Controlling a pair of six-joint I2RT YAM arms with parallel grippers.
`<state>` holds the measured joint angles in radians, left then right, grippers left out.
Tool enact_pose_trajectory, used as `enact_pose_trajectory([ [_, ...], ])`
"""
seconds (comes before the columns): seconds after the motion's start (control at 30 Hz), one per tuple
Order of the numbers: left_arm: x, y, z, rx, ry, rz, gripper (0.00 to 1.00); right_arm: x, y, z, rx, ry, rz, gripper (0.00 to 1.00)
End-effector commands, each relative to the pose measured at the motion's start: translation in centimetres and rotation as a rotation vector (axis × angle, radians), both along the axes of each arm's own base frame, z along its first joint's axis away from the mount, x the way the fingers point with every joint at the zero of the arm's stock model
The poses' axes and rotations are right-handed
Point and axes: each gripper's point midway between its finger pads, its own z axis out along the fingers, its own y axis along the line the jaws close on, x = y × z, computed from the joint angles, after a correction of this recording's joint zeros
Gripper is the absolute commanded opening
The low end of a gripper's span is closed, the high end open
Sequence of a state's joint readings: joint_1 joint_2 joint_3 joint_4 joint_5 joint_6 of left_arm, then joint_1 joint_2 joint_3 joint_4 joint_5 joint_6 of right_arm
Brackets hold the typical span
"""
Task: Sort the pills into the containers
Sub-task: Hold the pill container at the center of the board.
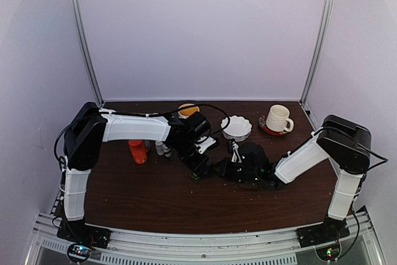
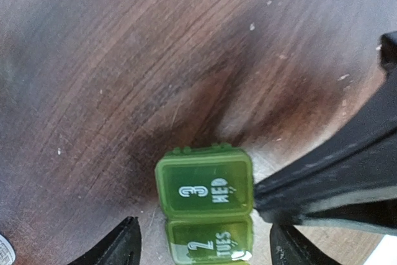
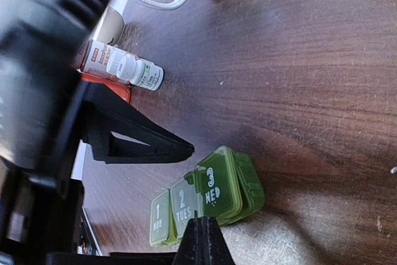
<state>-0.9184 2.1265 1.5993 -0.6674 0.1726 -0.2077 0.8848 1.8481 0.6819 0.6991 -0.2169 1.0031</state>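
Observation:
The container is a small green pill box (image 3: pixel 205 200) lying on the dark wood table, its lids marked 1 MON, 2 TUES and 3 WED. The WED lid (image 2: pixel 205 190) looks slightly lifted off its base. My left gripper (image 2: pixel 209 249) is open, one finger on each side of the TUES compartment with a gap to each. My right gripper (image 3: pixel 201 231) is shut, its tip against the box's near side between TUES and WED. In the top view both grippers, left (image 1: pixel 197 167) and right (image 1: pixel 218 169), meet at the box (image 1: pixel 195 178). No loose pills show.
An orange bottle (image 1: pixel 138 151) and a small white bottle (image 1: pixel 160 148) stand left of the grippers. A white bowl (image 1: pixel 236 127), a mug on a red saucer (image 1: pixel 278 118) and another cup (image 1: pixel 188 110) sit along the back.

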Motion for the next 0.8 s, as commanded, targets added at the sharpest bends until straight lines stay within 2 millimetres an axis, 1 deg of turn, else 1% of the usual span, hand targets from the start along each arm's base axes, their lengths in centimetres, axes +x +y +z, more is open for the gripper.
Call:
enact_pose_trajectory([
  [0.0,0.0,-0.2,-0.6,0.036,-0.014,-0.001,0.75,0.8,-0.7,0.8,0.027,-0.022,-0.037,0.00],
  [0.1,0.0,-0.1,-0.7,0.053,-0.028,0.000,0.74,0.8,-1.8,0.8,0.010,-0.034,-0.059,0.00],
  [0.17,0.2,0.0,-0.7,0.062,-0.037,0.006,0.71,0.8,-2.0,1.0,0.016,-0.040,-0.057,0.00],
  [0.27,0.3,0.0,-0.5,0.066,-0.040,0.007,0.63,0.6,-2.0,1.0,0.016,-0.041,-0.048,0.00],
  [0.33,0.2,-0.1,-0.1,0.061,-0.032,0.004,0.55,0.4,-2.0,0.8,0.022,-0.038,-0.040,0.00],
  [0.37,0.1,-0.3,0.2,0.052,-0.028,0.003,0.54,0.4,-1.9,0.8,0.025,-0.037,-0.036,0.00],
  [0.47,-0.3,-1.0,1.3,-0.005,-0.010,-0.008,0.53,0.1,-1.7,0.6,0.025,-0.036,-0.014,0.00],
  [0.57,-0.7,-1.6,1.7,-0.070,0.040,-0.013,0.47,-0.1,-1.6,0.6,0.030,-0.035,-0.003,0.00],
  [0.63,-0.5,-1.5,1.7,-0.087,0.057,-0.004,0.42,-0.2,-1.6,0.6,0.034,-0.038,0.001,0.00],
  [0.77,-0.1,-1.0,2.1,-0.086,0.048,0.016,0.41,-0.3,-1.5,0.8,0.034,-0.044,0.012,0.00],
])
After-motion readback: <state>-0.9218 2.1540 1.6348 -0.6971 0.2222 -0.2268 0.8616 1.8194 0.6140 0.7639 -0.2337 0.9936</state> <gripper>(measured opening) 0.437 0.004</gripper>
